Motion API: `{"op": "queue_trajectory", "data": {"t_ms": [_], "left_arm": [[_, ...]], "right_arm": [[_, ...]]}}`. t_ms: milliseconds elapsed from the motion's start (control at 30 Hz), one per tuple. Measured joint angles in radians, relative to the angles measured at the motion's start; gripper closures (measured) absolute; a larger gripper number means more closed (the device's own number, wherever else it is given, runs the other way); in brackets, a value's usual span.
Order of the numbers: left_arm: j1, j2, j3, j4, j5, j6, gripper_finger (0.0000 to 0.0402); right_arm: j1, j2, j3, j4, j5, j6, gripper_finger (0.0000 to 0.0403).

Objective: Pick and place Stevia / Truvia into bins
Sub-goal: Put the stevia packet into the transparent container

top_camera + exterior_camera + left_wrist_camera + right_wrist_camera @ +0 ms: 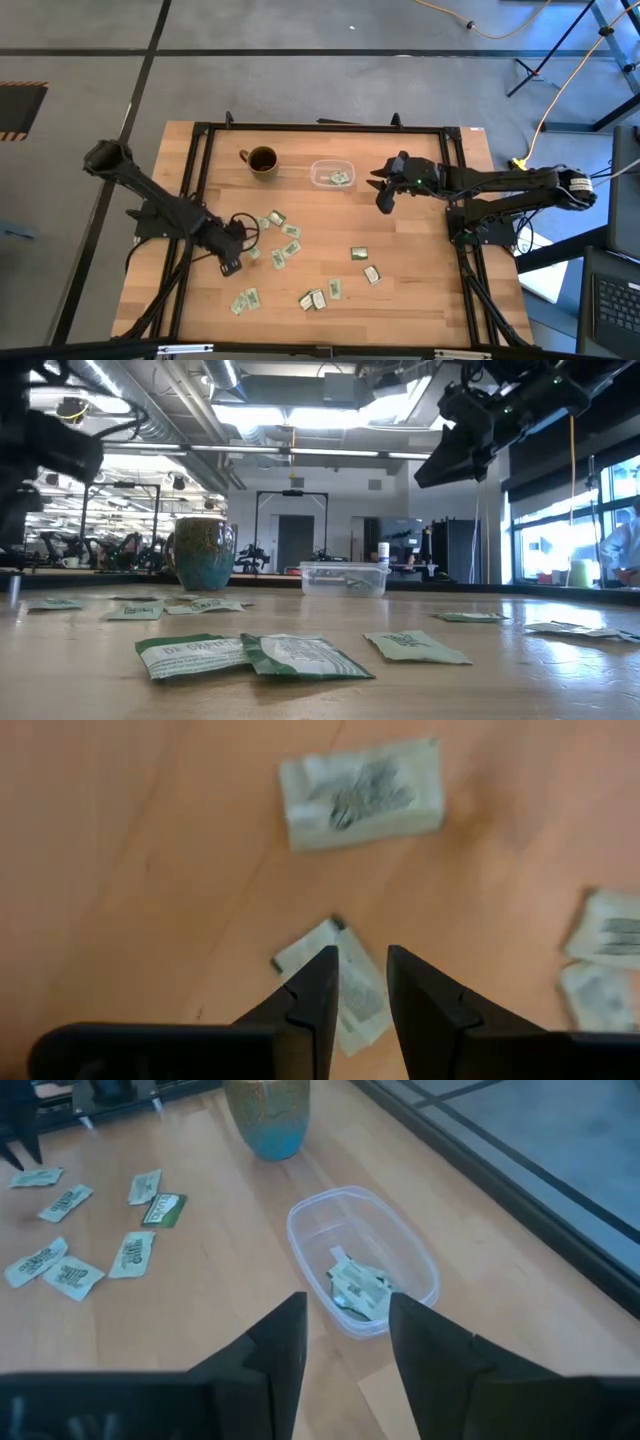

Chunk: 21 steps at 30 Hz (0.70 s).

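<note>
While a few pale green paper sachets (358, 1288) lie in the clear plastic rectangular bin (332, 174), most remain on table; left gripper (360, 982) hovers parted over one, right gripper (383, 197) open beside bin.

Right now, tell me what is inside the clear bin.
The clear bin holds a few pale sachets piled at one end; the rest of its floor is bare. Anything beneath that pile is covered.

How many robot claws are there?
2. The left gripper is low over sachets on the table's left side. The right gripper is raised beside the clear bin.
</note>
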<state>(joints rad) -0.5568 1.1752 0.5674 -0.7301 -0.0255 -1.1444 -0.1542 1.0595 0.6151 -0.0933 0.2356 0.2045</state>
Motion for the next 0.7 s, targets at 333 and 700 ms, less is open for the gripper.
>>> {"op": "queue_trajectory", "data": {"t_ms": [333,700], "left_arm": [[-0.039,0.133,0.0,0.004,0.045,-0.024,0.0322],[-0.039,0.203,0.006,-0.008,0.061,-0.021,0.0348]], "right_arm": [[-0.014,0.0,0.0,0.0,0.0,0.0,0.0256],[-0.014,0.0,0.0,0.0,0.0,0.0,0.0256]]}}
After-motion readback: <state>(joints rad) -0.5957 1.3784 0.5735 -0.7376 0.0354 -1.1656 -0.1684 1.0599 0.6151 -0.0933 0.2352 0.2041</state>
